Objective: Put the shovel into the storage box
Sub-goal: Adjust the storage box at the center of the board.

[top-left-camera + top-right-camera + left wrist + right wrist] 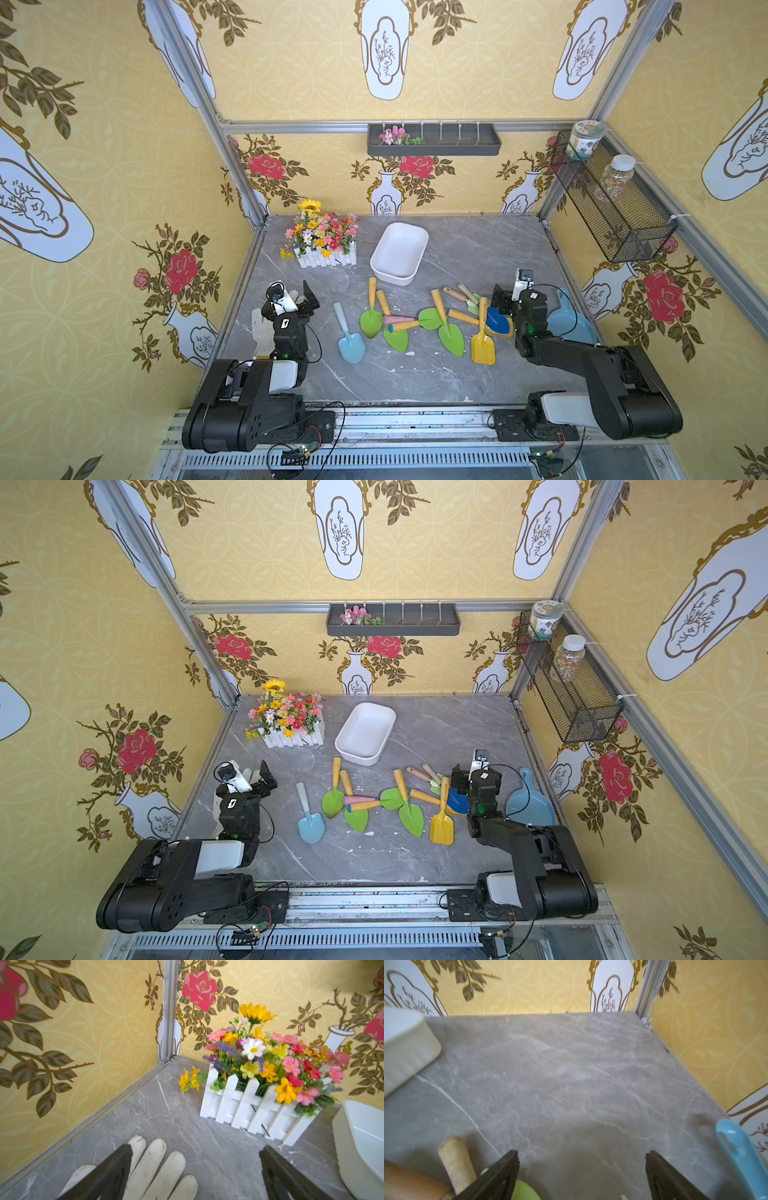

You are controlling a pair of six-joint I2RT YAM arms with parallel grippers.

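The white storage box (399,253) (365,733) stands empty at the back middle of the grey table; its rim shows in the wrist views (361,1147) (404,1047). Several toy shovels lie scattered in front of it: a light blue one (351,340), green ones (371,320), a yellow one (483,345). My left gripper (293,297) (195,1149) hangs open and empty over a white glove (151,1167) at the left. My right gripper (513,293) (582,1154) is open and empty beside a wooden shovel handle (456,1161).
A white fence planter of flowers (324,245) (259,1105) sits left of the box. A blue dustpan (569,320) (737,1157) lies by the right wall. A dark grey tray (434,141) and a wire basket (615,208) hang on the walls.
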